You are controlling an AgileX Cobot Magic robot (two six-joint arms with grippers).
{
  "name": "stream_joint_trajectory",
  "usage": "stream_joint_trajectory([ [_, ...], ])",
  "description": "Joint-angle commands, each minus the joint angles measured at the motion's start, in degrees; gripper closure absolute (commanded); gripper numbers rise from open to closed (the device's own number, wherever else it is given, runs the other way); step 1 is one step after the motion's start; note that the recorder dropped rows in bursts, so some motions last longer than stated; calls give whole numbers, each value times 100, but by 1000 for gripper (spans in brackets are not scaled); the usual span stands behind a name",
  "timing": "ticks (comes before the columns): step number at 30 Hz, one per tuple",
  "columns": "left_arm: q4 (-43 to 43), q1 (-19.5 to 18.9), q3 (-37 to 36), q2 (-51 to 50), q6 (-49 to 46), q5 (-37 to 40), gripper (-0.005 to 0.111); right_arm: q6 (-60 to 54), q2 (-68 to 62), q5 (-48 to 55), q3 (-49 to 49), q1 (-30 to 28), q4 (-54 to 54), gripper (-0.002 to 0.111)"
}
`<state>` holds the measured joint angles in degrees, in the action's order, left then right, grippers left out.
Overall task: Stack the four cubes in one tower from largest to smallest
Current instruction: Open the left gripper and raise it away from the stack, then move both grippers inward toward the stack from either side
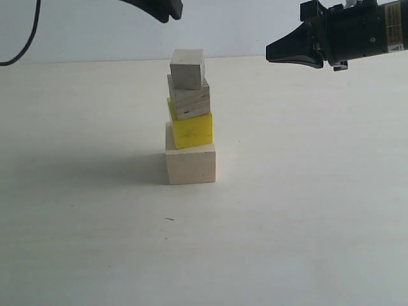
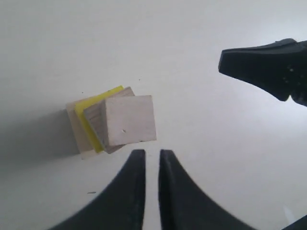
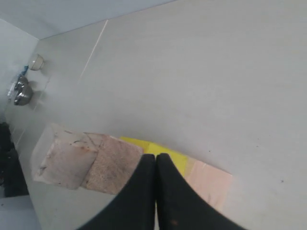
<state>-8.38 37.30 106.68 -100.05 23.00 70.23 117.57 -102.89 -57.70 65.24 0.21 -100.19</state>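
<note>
The tower stands mid-table: the large pale wood cube (image 1: 190, 164) at the base, the yellow cube (image 1: 191, 131) on it, then the layered plywood cube (image 1: 189, 101), with the smallest pale cube (image 1: 187, 69) on top. The upper cubes sit twisted and slightly off-centre. My left gripper (image 1: 167, 11) hangs above the tower and touches nothing. Seen from its wrist, the left gripper (image 2: 148, 153) has a narrow empty gap between its fingers, beside the smallest cube (image 2: 129, 120). My right gripper (image 1: 275, 53) hovers to the tower's right, apart from it. In the right wrist view the right gripper (image 3: 156, 155) is shut on nothing.
A black cable (image 1: 25, 44) hangs at the upper left against the wall. Small metal items (image 3: 21, 91) and a pale round object (image 3: 36, 62) lie far off on the table (image 1: 306, 210). The right gripper's dark finger (image 2: 261, 64) also shows in the left wrist view.
</note>
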Motion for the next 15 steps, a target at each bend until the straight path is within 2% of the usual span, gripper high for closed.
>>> stream_joint_trajectory([
  [1, 104, -19, -5, 212, -553, -26, 107, -62, 2, -389, 14, -25, 24, 108],
  [6, 539, -19, -179, 279, -610, -26, 107, 91, 2, -383, -26, -25, 24, 108],
  [11, 626, -19, -931, 300, -747, -26, 107, 100, -106, -224, -217, 43, 24, 108],
  [15, 937, -19, -1504, 300, -802, -26, 107, 110, -269, -194, -314, 339, 24, 108],
])
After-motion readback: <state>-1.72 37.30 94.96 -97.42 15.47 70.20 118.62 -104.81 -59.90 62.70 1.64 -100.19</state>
